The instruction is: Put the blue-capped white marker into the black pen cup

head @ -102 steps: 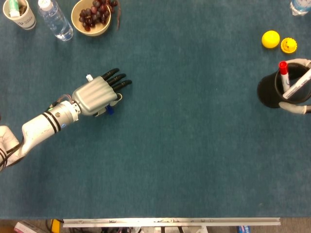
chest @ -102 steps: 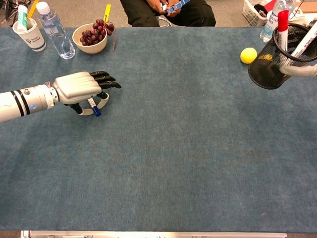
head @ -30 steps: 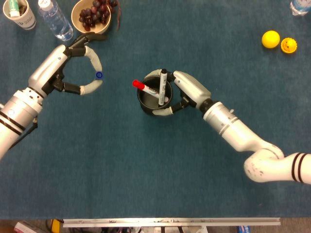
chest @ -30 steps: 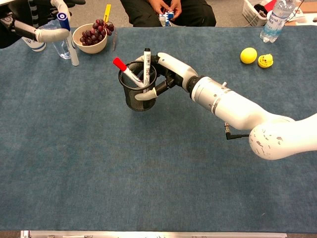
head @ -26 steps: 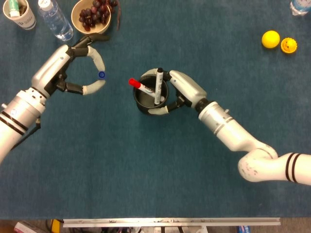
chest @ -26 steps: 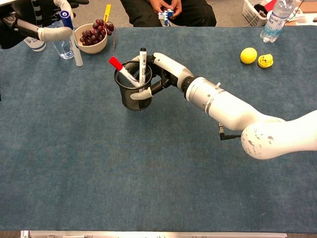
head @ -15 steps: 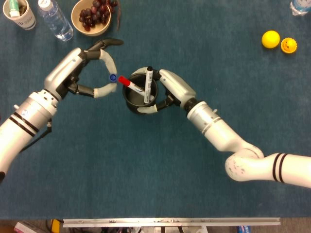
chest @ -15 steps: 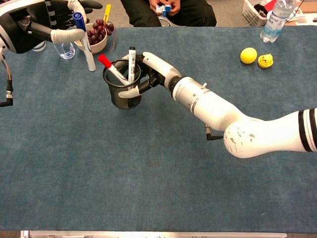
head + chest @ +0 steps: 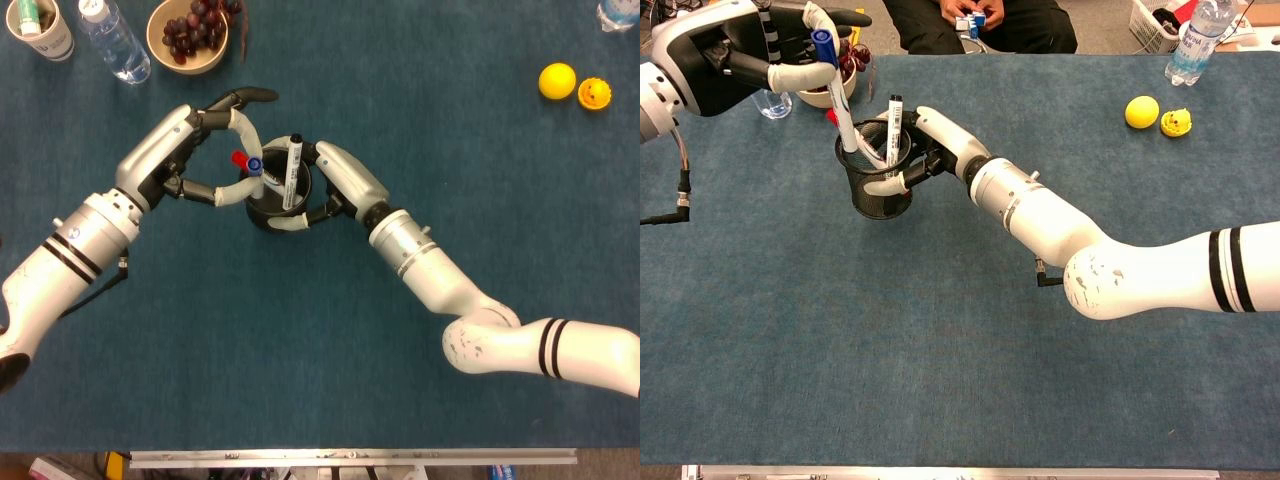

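My left hand [image 9: 205,160] [image 9: 760,55] pinches the blue-capped white marker [image 9: 837,93] upright, cap [image 9: 255,165] at the top. The marker's lower end stands at the mouth of the black mesh pen cup [image 9: 876,185] [image 9: 270,205]; whether it is inside the rim I cannot tell. My right hand [image 9: 335,185] [image 9: 925,145] grips the cup from its right side, holding it above the table. A black-capped marker [image 9: 894,125] and a red-capped marker [image 9: 240,159] stand in the cup.
A bowl of grapes [image 9: 188,35], a water bottle [image 9: 113,42] and a paper cup [image 9: 40,28] stand at the far left. A yellow ball [image 9: 557,80] and a yellow toy [image 9: 594,93] lie far right, with another bottle [image 9: 1195,40] near them.
My right hand has carried the cup further left. My left hand has moved right with the marker, bringing it over the cup's mouth.
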Robot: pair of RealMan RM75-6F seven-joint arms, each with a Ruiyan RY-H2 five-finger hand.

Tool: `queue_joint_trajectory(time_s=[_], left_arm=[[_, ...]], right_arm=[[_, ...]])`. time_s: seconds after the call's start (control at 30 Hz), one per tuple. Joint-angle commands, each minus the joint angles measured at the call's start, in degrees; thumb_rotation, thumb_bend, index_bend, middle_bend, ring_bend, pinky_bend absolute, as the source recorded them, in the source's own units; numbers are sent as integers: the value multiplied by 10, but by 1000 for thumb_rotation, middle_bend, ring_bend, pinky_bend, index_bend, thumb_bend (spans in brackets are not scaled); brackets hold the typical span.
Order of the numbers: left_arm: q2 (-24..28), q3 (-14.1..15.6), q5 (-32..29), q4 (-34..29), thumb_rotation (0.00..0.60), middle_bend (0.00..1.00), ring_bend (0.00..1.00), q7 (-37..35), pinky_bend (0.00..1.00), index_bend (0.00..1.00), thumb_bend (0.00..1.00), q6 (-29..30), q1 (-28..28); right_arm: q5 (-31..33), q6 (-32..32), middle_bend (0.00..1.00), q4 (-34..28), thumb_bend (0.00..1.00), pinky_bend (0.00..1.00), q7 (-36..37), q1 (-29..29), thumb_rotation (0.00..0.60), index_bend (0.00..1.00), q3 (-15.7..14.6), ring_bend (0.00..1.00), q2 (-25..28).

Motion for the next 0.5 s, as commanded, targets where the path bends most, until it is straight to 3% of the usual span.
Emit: queue_joint_trajectory(time_s=[0.03, 0.3, 0.5], left_arm=[[-6, -4, -7, 2, 600, 142, 0, -5, 0, 603, 298, -7, -2], [-12, -4, -7, 10, 600, 140, 0, -4, 0, 581, 297, -17, -2], [-16, -1, -4, 23, 600, 83, 0, 4, 0, 374, 297, -23, -2]], right_arm=[[0, 1, 428, 1, 433, 336, 1, 0, 600, 456, 2, 334, -4], [-4, 0, 428, 4, 433, 336, 6, 0, 600, 457, 7, 334, -10], [-6, -2, 428, -3, 433, 336, 10, -4, 600, 457, 7, 334, -5]])
